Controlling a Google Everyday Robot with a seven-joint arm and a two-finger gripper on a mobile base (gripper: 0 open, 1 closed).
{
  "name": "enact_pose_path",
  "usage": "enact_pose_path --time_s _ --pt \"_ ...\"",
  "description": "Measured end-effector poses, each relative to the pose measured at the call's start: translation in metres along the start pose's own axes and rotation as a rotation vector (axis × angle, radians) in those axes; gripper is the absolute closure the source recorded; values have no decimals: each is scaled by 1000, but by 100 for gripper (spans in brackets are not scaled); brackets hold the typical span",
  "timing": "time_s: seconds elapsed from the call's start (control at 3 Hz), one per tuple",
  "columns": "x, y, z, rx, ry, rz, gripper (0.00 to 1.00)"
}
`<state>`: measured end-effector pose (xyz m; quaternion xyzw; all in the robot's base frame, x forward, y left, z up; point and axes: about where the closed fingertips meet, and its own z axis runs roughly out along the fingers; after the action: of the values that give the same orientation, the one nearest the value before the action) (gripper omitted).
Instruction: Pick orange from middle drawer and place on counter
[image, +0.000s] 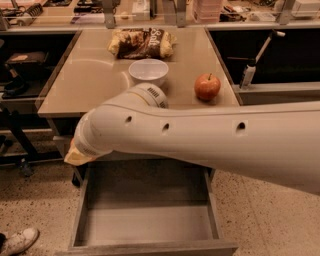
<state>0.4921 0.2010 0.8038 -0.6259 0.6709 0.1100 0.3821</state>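
Camera view: looks down on a glossy beige worktop (95, 82) and, standing open below its front edge, the middle drawer (150, 222), with grey floor and thin side walls in view. Shows a thick white arm (210, 142) crossing from the right, between worktop and drawer, covering the worktop's front edge. Ends at the left in the claw (76, 157), a pale tan tip just above the drawer's back left corner. Cannot tell whether apart, together or clamped on anything. Cannot make out the orange as such; only a faint orange tint right beside that tip. On the worktop: white bowl (148, 71) near the middle, red-yellow apple (207, 86) to its right and apart from it, crumpled snack bag (142, 42) behind the bowl. At lower left, on the speckled ground (35, 200), a white shoe (17, 241).
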Motion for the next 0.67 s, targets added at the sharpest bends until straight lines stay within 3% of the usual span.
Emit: enact_pose_path --time_s 0.33,0.67 --pt "-26 -37 -13 36 7 -41 100" --pt "-33 -42 -17 44 0 -43 100"
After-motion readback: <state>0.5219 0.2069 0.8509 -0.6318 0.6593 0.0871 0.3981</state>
